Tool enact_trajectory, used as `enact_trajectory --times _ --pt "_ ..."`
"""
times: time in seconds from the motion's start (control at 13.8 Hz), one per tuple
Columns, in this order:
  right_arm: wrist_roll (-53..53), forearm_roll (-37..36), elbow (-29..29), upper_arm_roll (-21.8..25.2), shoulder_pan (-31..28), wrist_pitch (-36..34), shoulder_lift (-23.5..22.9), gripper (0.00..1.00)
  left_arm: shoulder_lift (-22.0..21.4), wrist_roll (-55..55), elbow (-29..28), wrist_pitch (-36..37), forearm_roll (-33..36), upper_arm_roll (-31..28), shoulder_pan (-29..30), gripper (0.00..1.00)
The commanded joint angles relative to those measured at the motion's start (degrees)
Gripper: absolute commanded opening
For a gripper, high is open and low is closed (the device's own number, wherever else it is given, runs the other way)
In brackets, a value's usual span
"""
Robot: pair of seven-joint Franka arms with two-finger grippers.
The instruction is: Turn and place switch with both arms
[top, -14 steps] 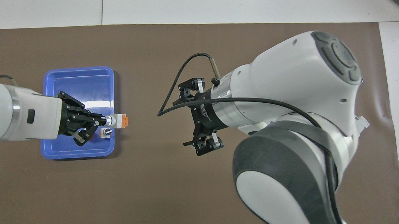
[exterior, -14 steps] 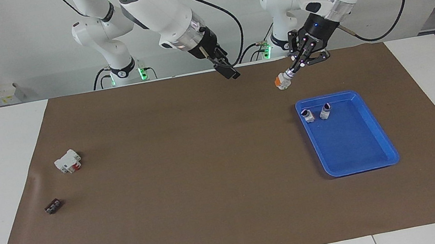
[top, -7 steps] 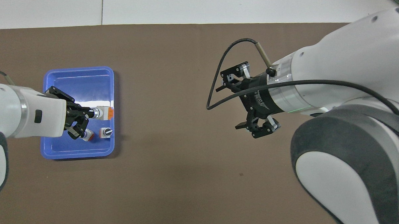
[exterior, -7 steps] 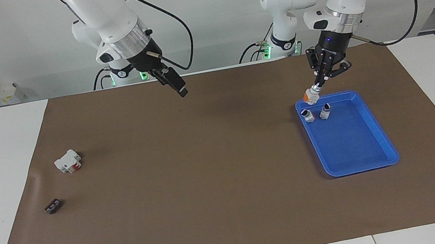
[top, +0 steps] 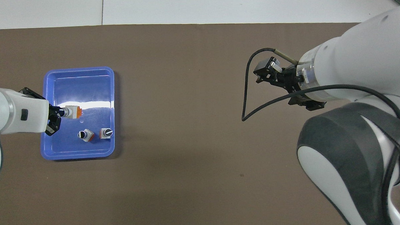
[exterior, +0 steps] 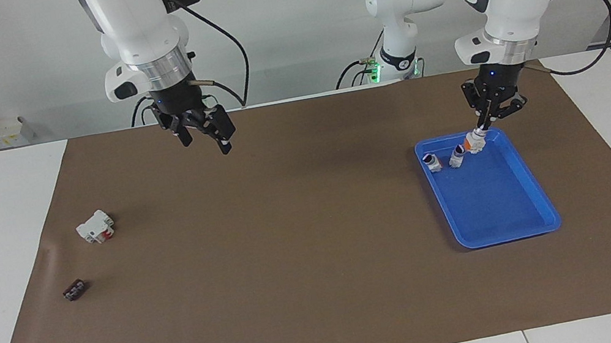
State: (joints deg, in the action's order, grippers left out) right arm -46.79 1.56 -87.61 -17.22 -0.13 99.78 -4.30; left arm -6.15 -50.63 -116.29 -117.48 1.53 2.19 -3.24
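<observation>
switch (exterior: 473, 144) hangs over the robot-side end of the blue tray (exterior: 529, 226), orange end down, black knob end up in the left gripper (exterior: 484, 128); fingers clenched on the knob end, white body sticking out below the fingertips; whether it already touches the tray floor I cannot tell; two more switches (exterior: 444, 160) stand in the tray just beside it, toward the right arm's end; step in hand looks like the placing; do it well: lower straight, keep the body upright, stay apart from the two neighbours, let go only once the orange end sits flat, then lift straight up so it doesn't tip; right gripper (exterior: 203, 129) is over bare mat near the robots' edge, fingers spread, holding nothing, moving toward the right arm's end; white block with red part (exterior: 95, 227) and small black piece (exterior: 75, 291) lie well apart at the right arm's end.
</observation>
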Motion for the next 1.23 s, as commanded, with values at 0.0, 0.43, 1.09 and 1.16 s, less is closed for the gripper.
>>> enact_trajectory --times 0.0,0.43,1.09,1.16 --pt "8.5 -1.5 -0.8 0.3 -3.1 -2.1 1.7 0.99 3.0 0.0 -0.7 -2.1 1.5 0.5 0.5 0.0" --pt "29.2 -2.2 -0.1 13.2 -2.4 -6.3 4.1 0.99 7.6 0.1 -1.7 -5.8 3.0 0.5 0.2 0.0" --pt "35.9 -3.8 -1.1 17.8 0.2 -10.2 4.8 0.99 10.0 0.1 -5.3 -9.5 3.3 0.5 -1.8 0.0" --pt "36.0 -3.8 -1.2 17.8 0.1 -10.3 4.9 0.99 9.9 -0.3 -5.2 -8.8 3.3 0.5 -1.8 0.0"
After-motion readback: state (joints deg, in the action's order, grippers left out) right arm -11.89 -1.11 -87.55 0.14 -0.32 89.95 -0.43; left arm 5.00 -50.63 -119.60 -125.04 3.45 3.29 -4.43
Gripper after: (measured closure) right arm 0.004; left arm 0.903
